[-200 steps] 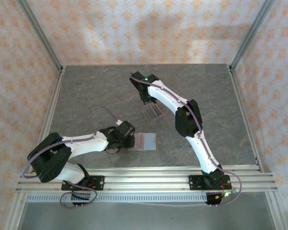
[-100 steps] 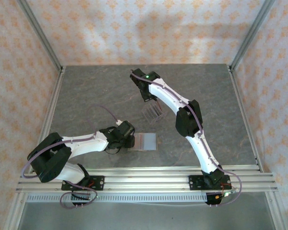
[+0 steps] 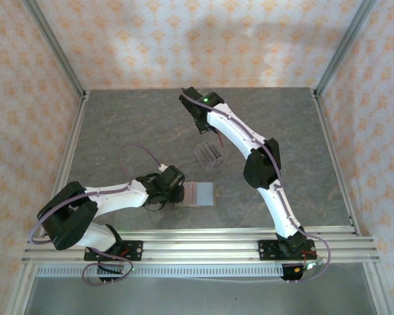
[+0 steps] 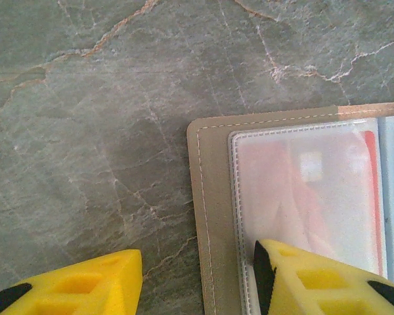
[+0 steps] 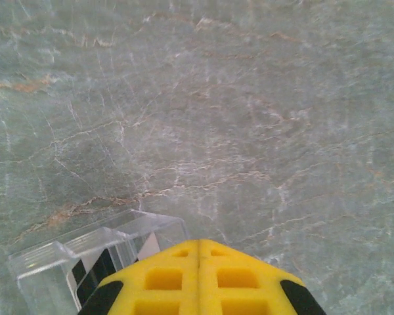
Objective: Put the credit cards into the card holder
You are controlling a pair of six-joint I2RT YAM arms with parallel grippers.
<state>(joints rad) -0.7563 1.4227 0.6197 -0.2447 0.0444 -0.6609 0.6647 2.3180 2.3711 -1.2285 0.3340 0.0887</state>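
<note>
The card holder (image 3: 200, 194) lies open and flat near the table's front; its brown stitched border (image 4: 213, 216) frames a clear pocket (image 4: 302, 190) with red showing through. My left gripper (image 4: 197, 283) is open and straddles the holder's left edge: one yellow finger (image 4: 85, 289) is over bare table, the other finger (image 4: 315, 279) rests on the pocket. My right gripper (image 5: 198, 244) is shut, fingers pressed together with a red card held between them. It hovers above and behind the clear slotted stand (image 5: 98, 249). Dark credit cards (image 5: 92, 275) stand in its slots.
The clear stand (image 3: 210, 154) sits mid-table, just in front of and below my right gripper (image 3: 210, 133). Aluminium rails (image 3: 197, 239) run along the near edge and up both sides. Patterned walls enclose the grey marbled tabletop (image 3: 131, 125).
My right gripper has lifted and drawn back from the clear stand toward the far side. The left arm and the card holder have stayed put.
</note>
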